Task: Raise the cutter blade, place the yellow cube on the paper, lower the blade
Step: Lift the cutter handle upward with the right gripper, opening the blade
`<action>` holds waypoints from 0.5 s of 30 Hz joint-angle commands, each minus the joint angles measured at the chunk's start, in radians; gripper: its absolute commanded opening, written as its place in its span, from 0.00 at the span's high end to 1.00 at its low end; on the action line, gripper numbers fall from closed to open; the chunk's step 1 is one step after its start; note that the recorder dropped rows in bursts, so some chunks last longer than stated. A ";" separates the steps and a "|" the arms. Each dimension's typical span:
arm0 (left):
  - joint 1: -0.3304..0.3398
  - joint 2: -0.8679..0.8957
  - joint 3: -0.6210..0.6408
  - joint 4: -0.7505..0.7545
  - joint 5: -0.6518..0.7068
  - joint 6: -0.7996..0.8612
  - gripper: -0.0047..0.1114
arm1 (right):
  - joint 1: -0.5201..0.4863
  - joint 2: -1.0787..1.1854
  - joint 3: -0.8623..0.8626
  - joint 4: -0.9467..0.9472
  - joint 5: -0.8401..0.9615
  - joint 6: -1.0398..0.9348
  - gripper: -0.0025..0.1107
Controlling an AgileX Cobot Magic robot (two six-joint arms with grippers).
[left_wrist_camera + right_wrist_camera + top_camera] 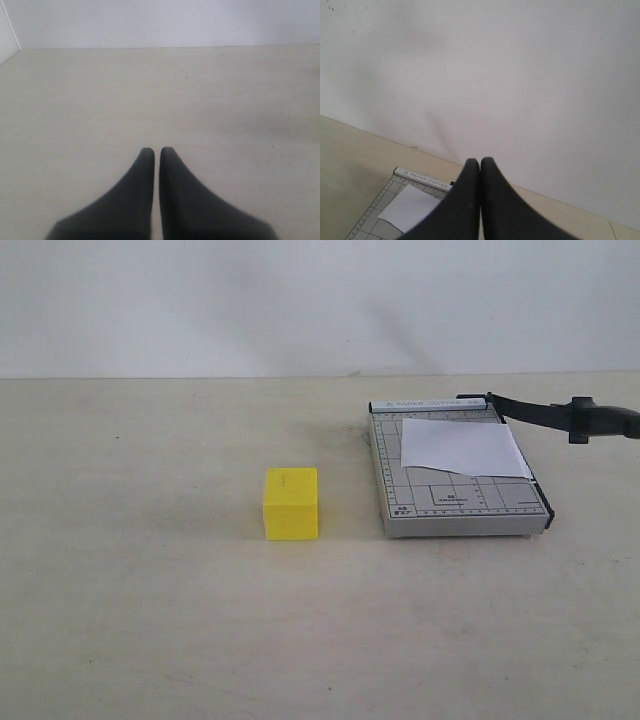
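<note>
The yellow cube (290,503) stands on the table, left of the grey gridded cutter board (455,502). The white paper (462,447) lies on the far part of the board. The black cutter blade (530,411) is lifted off the board and slants out to the right, its thick handle (600,421) at the frame edge. Neither gripper shows in the exterior view. My left gripper (156,150) is shut over bare table, holding nothing. My right gripper (480,161) is shut with nothing visible between its fingers, high above the board (375,220) and paper (410,207).
A white wall (320,300) rises behind the table's far edge. Light wooden tabletop (150,590) stretches left of and in front of the cube.
</note>
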 commanded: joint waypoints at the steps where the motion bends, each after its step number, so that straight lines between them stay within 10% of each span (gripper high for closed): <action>1: 0.002 -0.004 -0.004 -0.267 -0.120 -0.110 0.92 | 0.000 -0.004 -0.004 0.007 -0.040 0.046 0.98; 11: 0.002 -0.004 -0.004 -0.556 -0.203 -0.146 0.92 | 0.000 -0.004 -0.004 -0.036 0.097 0.061 0.98; 15: 0.002 -0.004 -0.004 -0.584 -0.437 -0.166 0.92 | 0.000 -0.004 -0.004 -0.085 0.118 0.061 0.98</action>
